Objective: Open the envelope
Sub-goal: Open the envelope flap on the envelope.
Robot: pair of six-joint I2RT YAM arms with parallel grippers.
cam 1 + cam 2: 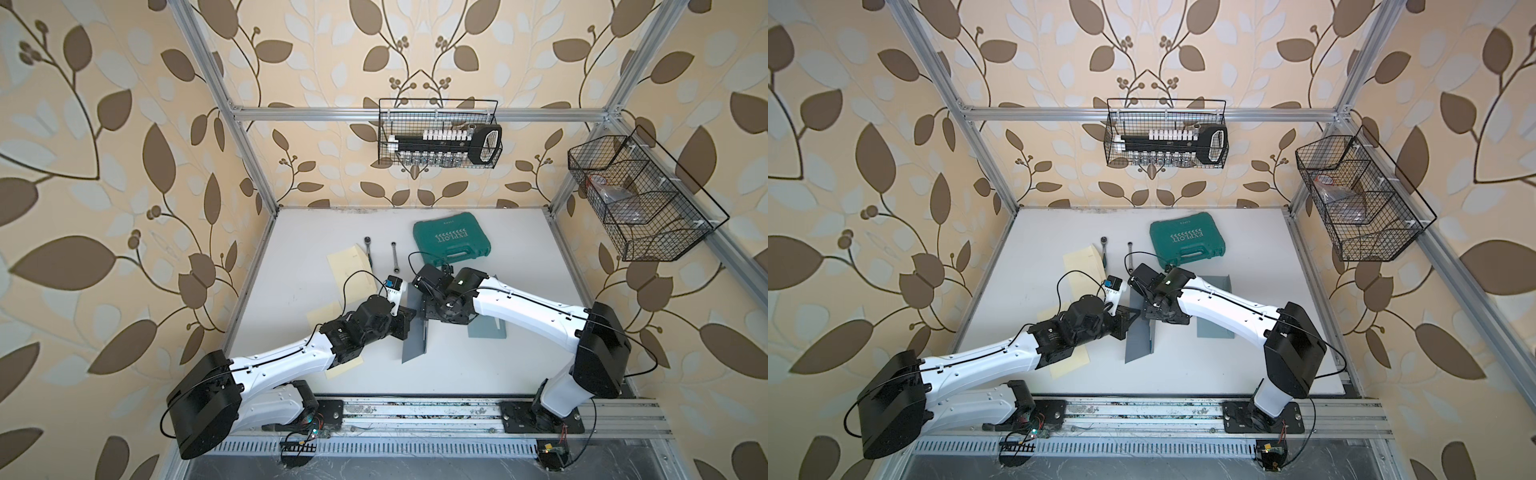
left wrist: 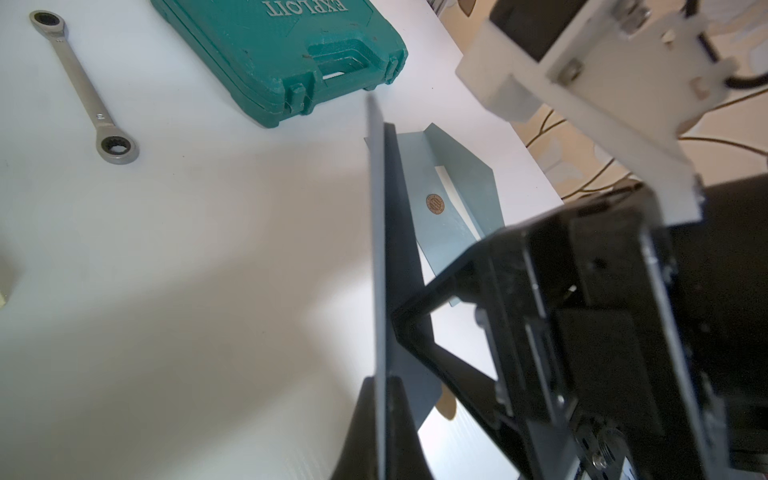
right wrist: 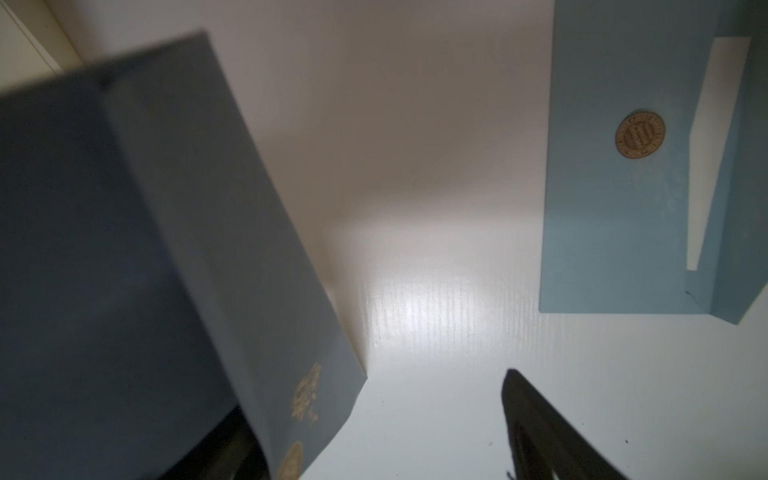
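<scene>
White table (image 1: pixel 457 374): left fingers (image 2: pixel 359 419) clamp envelope (image 2: pixel 380 249) edge; right fingers (image 3: pixel 536 419) spread apart, one behind envelope.

A robotics lab cell with a workshop's clutter: an aluminium frame (image 1: pixel 311 113) boxes a white table (image 1: pixel 316 232), with leaf wallpaper (image 1: pixel 104 166) all round. A wire basket (image 1: pixel 384 120) hangs at twelve o'clock and a second basket (image 1: pixel 656 245) at two. A green tool case (image 1: pixel 451 241) lies toward twelve, and robot arms (image 1: pixel 282 365) bolt to a rail (image 1: pixel 415 415) at six.

White table (image 1: pixel 316 232) bears a green case (image 1: pixel 451 241); two wrenches (image 1: pixel 395 257) beside it; cream envelopes (image 1: pixel 347 266) beyond those; blue envelope (image 1: pixel 486 330) off its handle side.
</scene>
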